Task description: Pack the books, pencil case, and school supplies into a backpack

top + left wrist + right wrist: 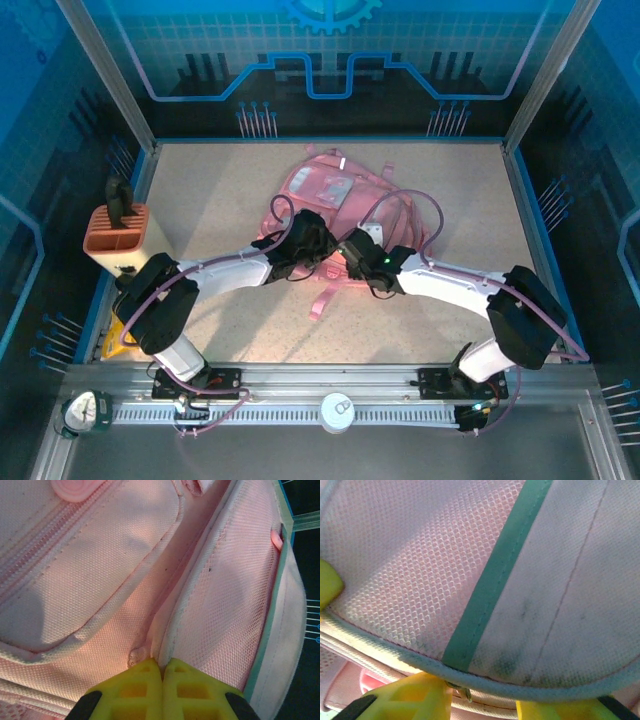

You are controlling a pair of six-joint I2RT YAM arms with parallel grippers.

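The pink backpack (330,185) lies flat on the surface (215,200), and both arms meet at its near edge. The left tool (162,669) is shut tight, its yellow tips meeting at the backpack's white piping beside a mesh panel. I cannot tell whether it is pinching any fabric. The right tool (482,700) stands partly open, with the backpack's teal-striped, grey-trimmed edge lying across in front of its fingertips (407,695).
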